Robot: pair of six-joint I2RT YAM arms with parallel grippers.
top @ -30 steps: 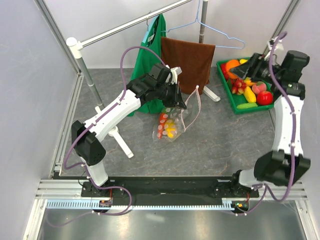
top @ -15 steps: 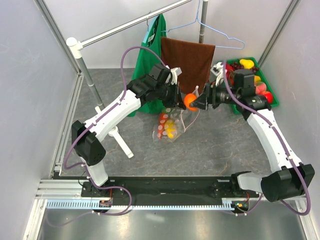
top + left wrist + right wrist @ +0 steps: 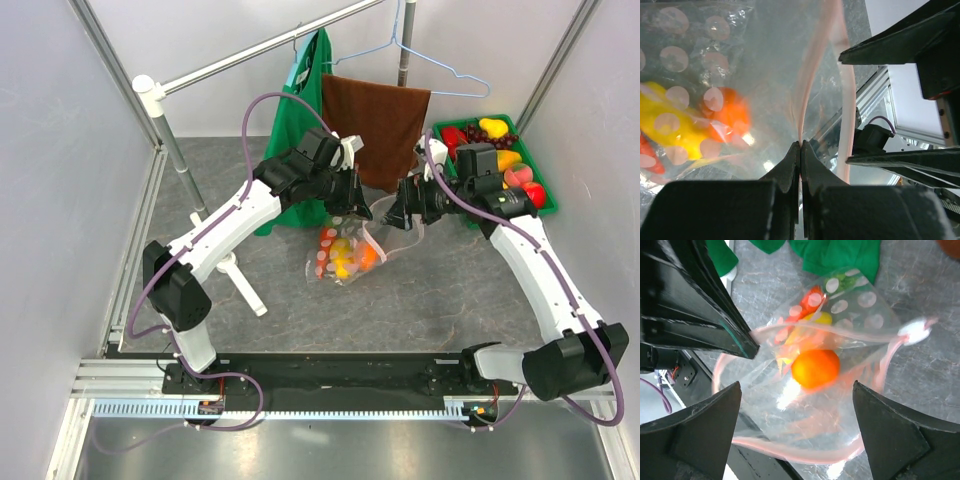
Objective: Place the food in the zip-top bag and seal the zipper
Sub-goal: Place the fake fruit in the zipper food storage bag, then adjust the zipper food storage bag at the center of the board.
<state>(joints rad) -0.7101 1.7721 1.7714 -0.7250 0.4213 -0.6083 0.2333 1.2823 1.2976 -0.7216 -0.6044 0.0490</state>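
Note:
The clear zip-top bag (image 3: 345, 250) with pale pink dots hangs mouth-up at the table's middle. My left gripper (image 3: 358, 208) is shut on its pink zipper (image 3: 812, 65) rim, and the jaws (image 3: 800, 145) pinch the strip. My right gripper (image 3: 393, 215) hovers wide open over the bag's mouth, fingers (image 3: 796, 388) far apart and holding nothing. An orange fruit (image 3: 815, 368) lies loose inside the bag beside yellow and red food (image 3: 670, 127). More food (image 3: 492, 128) sits in the green tray (image 3: 438, 128) at the back right.
A green cloth (image 3: 305, 100) and a brown towel (image 3: 375, 120) hang from the rail behind the bag. A wire hanger (image 3: 440, 70) hangs above the tray. A white stand foot (image 3: 240, 280) lies left of the bag.
My right arm swung from the tray to the bag with the orange fruit, then opened. The orange now lies inside the bag. The left gripper kept its hold.

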